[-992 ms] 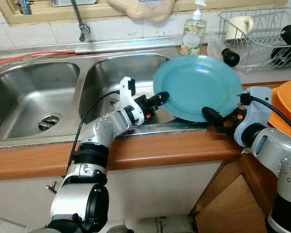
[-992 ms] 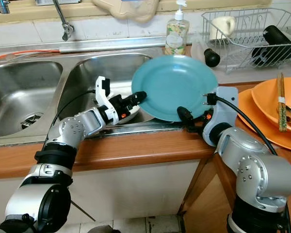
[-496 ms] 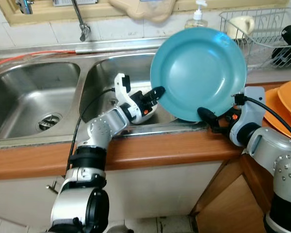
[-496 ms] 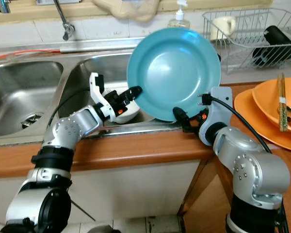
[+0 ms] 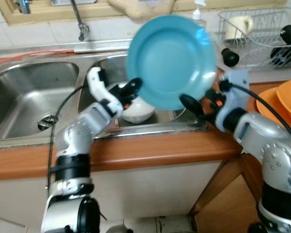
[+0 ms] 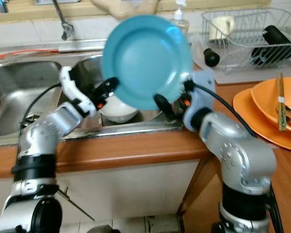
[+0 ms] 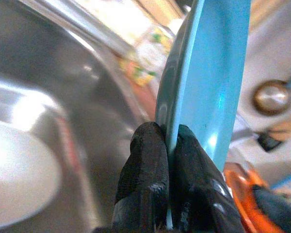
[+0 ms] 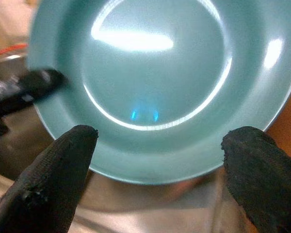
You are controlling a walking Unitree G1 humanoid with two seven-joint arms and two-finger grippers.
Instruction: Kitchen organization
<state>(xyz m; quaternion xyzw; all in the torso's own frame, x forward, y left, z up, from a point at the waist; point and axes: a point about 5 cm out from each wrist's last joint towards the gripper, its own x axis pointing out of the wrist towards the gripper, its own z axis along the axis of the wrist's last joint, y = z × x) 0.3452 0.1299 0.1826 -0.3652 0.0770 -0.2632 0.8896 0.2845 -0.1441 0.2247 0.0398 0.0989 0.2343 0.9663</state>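
The teal plate (image 5: 170, 60) stands nearly upright above the right sink basin (image 5: 99, 77), over a white bowl (image 5: 136, 110) lying in it, with the left gripper (image 7: 166, 180) pinched tight on its rim at about 8 o'clock. The right gripper (image 8: 160, 179) sits spread wide at about 5 o'clock with no clear contact. Since one pinch carries the whole plate, I judge the move should go slowly, keeping the plate from swinging. The right sink basin looks the likely place.
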